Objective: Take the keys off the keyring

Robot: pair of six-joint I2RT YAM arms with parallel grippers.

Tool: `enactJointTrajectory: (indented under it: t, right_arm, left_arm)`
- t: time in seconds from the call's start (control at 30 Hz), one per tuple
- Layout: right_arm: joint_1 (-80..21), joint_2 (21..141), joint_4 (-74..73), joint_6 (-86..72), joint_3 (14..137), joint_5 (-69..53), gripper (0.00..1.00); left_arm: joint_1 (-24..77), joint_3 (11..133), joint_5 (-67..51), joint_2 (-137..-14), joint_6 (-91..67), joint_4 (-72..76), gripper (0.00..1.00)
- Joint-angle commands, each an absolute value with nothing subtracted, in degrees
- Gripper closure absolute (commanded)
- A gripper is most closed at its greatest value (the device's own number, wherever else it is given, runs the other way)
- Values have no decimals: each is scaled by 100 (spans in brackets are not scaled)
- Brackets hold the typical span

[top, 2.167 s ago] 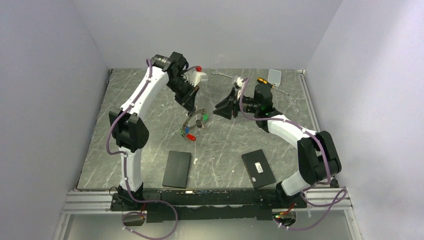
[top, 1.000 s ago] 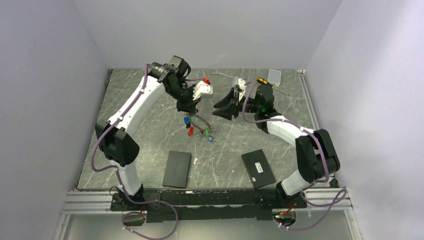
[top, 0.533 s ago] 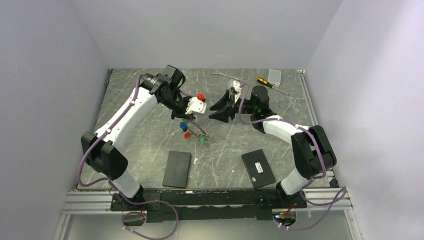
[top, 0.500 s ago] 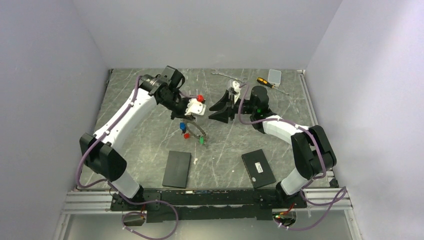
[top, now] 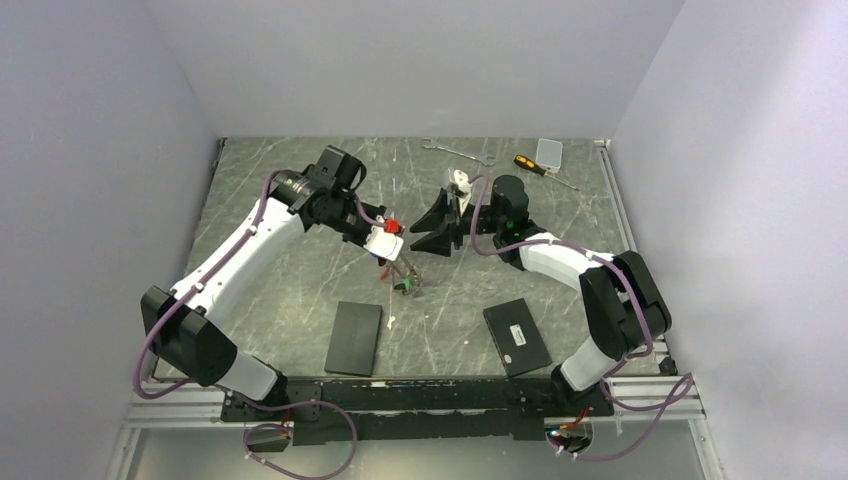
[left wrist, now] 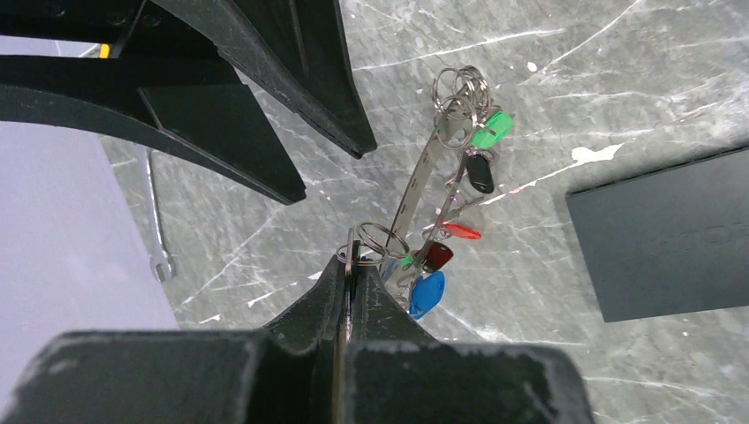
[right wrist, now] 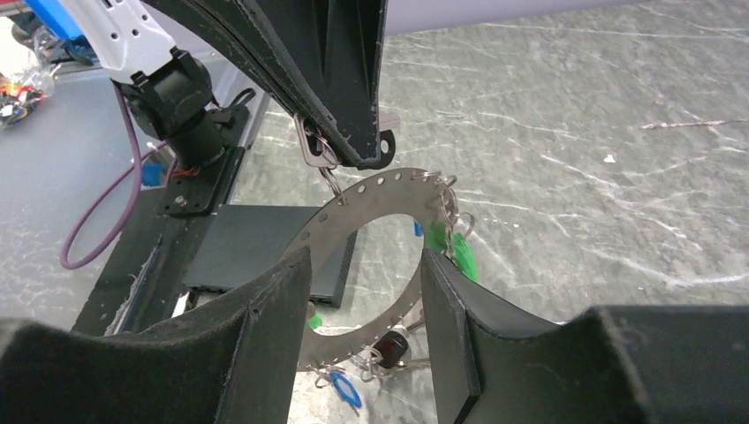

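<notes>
The keyring [right wrist: 353,199] hangs mid-frame.
The left gripper [left wrist: 350,265] pinches its top loop tight; the right gripper [right wrist: 364,265], half open short of the band, holds nothing.

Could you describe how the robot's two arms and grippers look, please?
The left arm and the right arm have white links and black joints, with a purple cable running along each. The left gripper and the right gripper have black, wedge-shaped fingers.
</notes>
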State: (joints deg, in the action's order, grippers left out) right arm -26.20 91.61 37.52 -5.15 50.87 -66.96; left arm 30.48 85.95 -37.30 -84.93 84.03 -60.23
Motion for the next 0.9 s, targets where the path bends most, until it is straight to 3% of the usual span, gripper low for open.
enactJointTrajectory:
  t: [0.0, 0.43, 0.87]
  right_arm:
    - [-2678, 8992, 4038, -577, 5300, -6898, 48]
    - [-2899, 9086, 4071, -601, 5343, -6829, 51]
    - [-2948, 9158, 4538, -913, 5326, -6840, 65]
  left_arm:
    - [3109, 8502, -4088, -8171, 9259, -5602, 100]
    - [3190, 8485, -4014, -8238, 8784, -5348, 100]
    - [3199, 8674, -3901, -8450, 8174, -5241, 100]
